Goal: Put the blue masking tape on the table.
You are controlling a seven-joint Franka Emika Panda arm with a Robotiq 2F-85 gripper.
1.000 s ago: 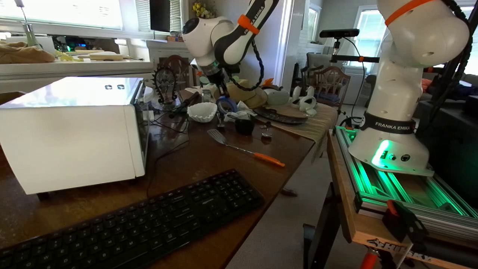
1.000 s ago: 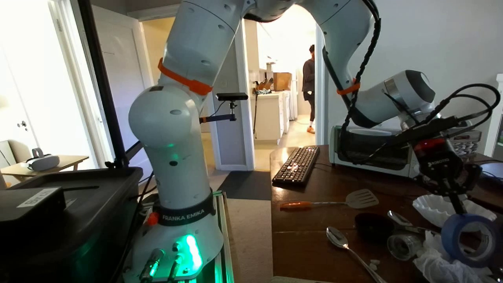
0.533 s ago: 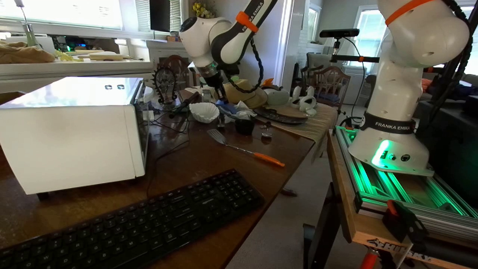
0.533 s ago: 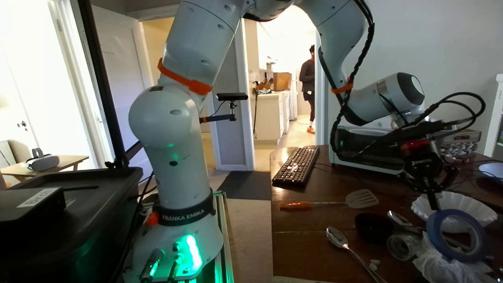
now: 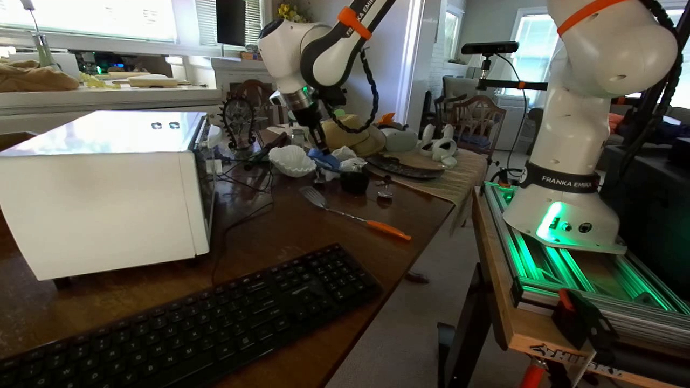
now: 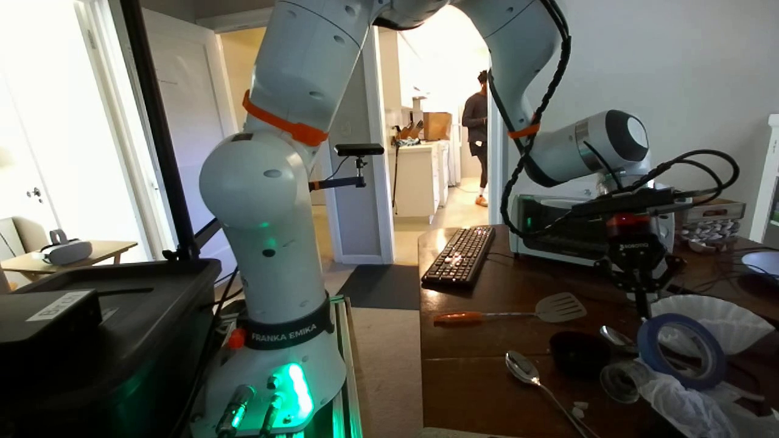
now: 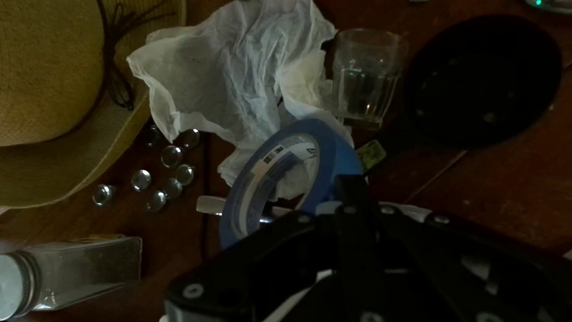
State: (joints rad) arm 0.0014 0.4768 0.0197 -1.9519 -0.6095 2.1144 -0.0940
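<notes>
Blue masking tape [image 5: 325, 160] tilted; claw [image 6: 643, 310] clamping it.

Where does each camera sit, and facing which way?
In an exterior view: near the keyboard, facing along the table; arm and base show.
In an exterior view: near the spoon, facing the keyboard; arm and base show.
Wrist view: on the wrist, facing the blue masking tape; end effector shows.
Both exterior views share keyboard, table and spatula.

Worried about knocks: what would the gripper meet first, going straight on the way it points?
The gripper points steeply down, holding the blue masking tape, which would likely meet the crumpled white tissue paper first, though depth is unclear.
</notes>
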